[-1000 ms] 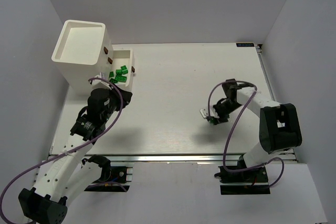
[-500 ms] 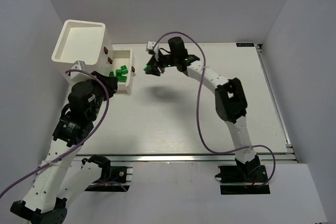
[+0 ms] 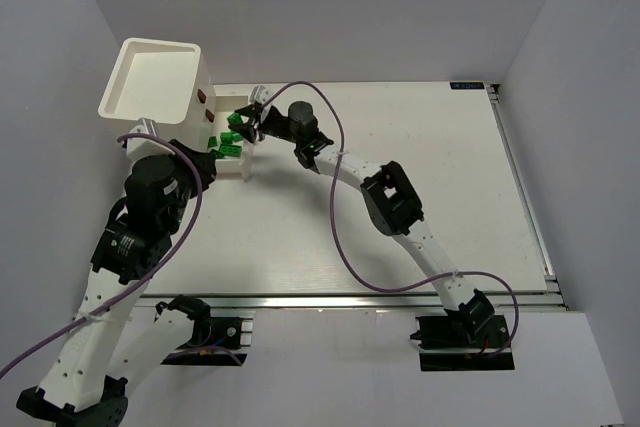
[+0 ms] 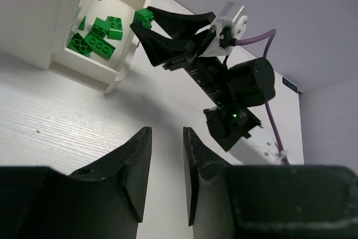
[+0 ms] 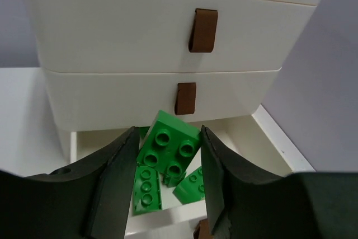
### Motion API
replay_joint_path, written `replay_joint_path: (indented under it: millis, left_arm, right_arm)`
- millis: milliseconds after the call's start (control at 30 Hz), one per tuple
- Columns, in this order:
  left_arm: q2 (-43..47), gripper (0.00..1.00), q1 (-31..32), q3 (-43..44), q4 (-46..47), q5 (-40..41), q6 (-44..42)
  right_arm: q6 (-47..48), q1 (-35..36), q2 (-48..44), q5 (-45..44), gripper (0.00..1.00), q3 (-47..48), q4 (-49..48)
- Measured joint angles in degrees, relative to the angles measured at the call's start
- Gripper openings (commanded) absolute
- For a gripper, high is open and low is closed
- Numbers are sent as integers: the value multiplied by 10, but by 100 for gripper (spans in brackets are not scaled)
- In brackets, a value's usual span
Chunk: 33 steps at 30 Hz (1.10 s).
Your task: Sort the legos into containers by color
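Note:
My right gripper (image 5: 168, 138) is shut on a dark green lego (image 5: 168, 150), a square four-stud brick held tilted between the fingers. It hangs over the low white tray (image 3: 246, 161), just inside its right rim. Several green legos (image 3: 229, 141) lie in the tray, also seen in the left wrist view (image 4: 96, 33) and under the held brick (image 5: 146, 190). The tall white bin (image 3: 150, 87) joins the tray on its left. My left gripper (image 4: 166, 132) is open with nothing between its fingers, high over the table near the tray's front corner (image 3: 205, 154).
The right arm (image 3: 350, 172) stretches diagonally across the table from its base to the tray, its purple cable (image 3: 335, 237) looping beside it. Brown marks (image 5: 202, 30) sit on the bin's side. White enclosure walls stand close behind and left of the containers.
The right arm has swung from the table's right middle across to the tray, carrying the green lego. The left arm has risen and shifted slightly.

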State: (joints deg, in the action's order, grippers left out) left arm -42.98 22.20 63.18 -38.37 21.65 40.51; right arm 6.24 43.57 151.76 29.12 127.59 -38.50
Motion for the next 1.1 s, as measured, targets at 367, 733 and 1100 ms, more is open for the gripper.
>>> replay_joint_path:
  millis: [367, 733, 1100]
  left_arm:
    - [-5, 40, 0, 0, -20, -11, 0]
    - [22, 40, 0, -9, -11, -20, 8]
    - [-16, 34, 0, -69, 76, -97, -3]
  right_arm:
    - [57, 47, 70, -49, 59, 18, -85]
    - [91, 28, 52, -24, 74, -27, -78]
    - [17, -31, -86, -74, 51, -40, 80]
